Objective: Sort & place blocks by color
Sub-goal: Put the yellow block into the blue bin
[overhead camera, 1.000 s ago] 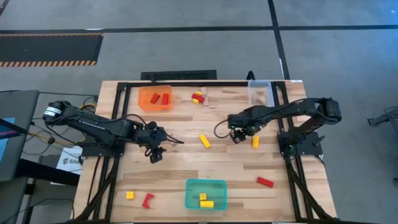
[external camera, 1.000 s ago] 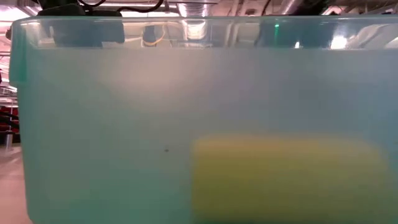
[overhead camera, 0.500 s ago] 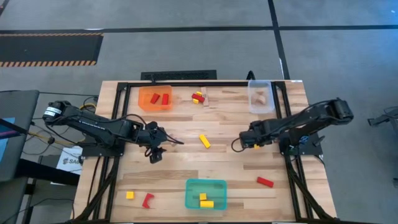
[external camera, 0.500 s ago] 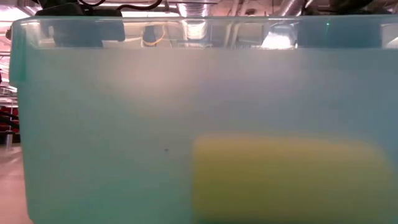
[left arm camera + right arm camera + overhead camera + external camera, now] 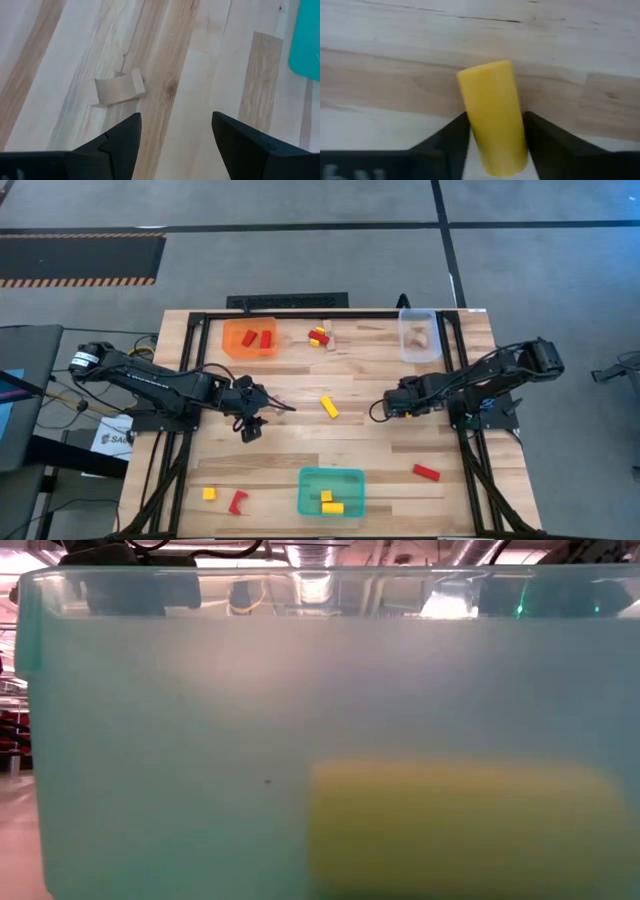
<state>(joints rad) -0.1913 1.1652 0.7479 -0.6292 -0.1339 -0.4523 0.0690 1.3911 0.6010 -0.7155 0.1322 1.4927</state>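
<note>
Table (image 5: 300,445): light wood planks, black frame around the edges, sitting on a grey floor.
Orange tray (image 5: 236,344): far-left part of the table, near the back edge.
Clear tray (image 5: 419,350): far-right corner, up against the back edge.
Teal tray (image 5: 310,502): front middle of the table. The low view is pretty much filled by its see-through teal wall (image 5: 180,740).
Dark mat (image 5: 80,258): striped edge, on the floor off to the back left.
Cables (image 5: 62,395): a loose bunch hanging just off the table's left side.
</note>
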